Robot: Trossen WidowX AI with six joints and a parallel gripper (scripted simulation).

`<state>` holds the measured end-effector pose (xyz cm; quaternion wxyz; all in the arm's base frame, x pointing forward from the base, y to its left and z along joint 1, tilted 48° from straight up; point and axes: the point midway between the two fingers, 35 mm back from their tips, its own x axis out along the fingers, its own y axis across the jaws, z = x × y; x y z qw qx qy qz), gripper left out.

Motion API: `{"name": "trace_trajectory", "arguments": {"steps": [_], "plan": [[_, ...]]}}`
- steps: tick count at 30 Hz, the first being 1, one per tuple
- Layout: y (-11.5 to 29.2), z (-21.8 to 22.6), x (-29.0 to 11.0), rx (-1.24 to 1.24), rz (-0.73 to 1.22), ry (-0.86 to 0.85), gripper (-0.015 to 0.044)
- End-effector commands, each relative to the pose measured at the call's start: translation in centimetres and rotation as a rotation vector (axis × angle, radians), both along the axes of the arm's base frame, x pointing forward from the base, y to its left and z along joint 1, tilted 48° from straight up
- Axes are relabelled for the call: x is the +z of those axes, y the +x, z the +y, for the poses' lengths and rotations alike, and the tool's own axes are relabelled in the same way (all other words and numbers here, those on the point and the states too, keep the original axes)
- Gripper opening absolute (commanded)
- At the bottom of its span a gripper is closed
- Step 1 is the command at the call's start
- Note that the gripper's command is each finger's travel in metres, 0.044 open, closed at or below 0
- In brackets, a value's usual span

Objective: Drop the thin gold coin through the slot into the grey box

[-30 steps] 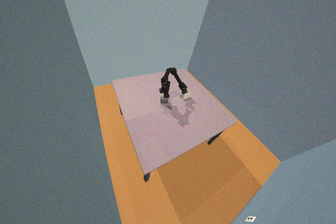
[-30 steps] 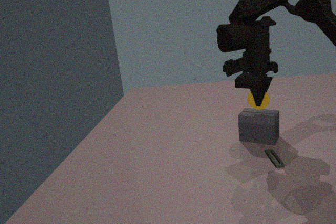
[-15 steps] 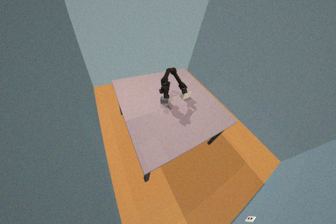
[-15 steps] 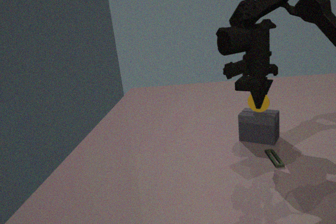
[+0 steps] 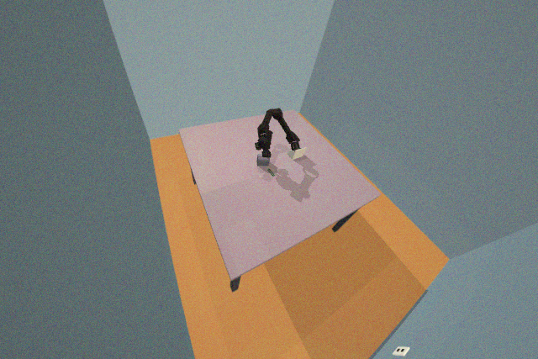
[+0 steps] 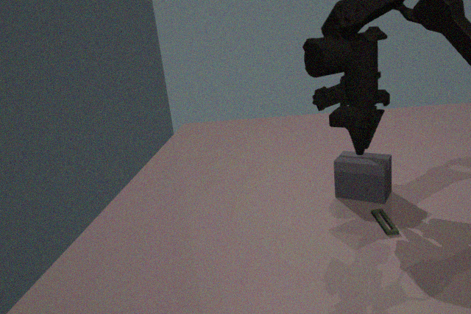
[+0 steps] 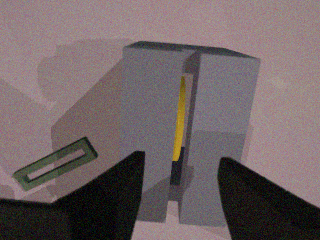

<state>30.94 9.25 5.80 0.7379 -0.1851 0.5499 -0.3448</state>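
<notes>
Where blue walls point(image 5: 217, 42) meet, pink table point(image 5: 261, 224), orange floor point(image 5: 208, 303)

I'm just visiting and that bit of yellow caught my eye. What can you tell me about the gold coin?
Only the wrist view shows the gold coin: a thin yellow edge, upright, inside the narrow slot of the grey box. Its lower part is hidden in the slot. The open end effector hangs above without touching it.
</notes>
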Motion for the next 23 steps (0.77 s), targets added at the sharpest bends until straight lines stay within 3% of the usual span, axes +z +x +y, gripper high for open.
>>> {"name": "trace_trajectory", "arguments": {"steps": [1, 10, 23], "plan": [[-0.1, 0.2, 0.2, -0.001, 0.0, 0.0, 0.0213], [-0.8, 3.2, 3.2, 0.002, 0.001, -0.002, 0.044], [-1.3, 4.3, 4.3, 0.003, 0.001, -0.005, 0.044]]}}
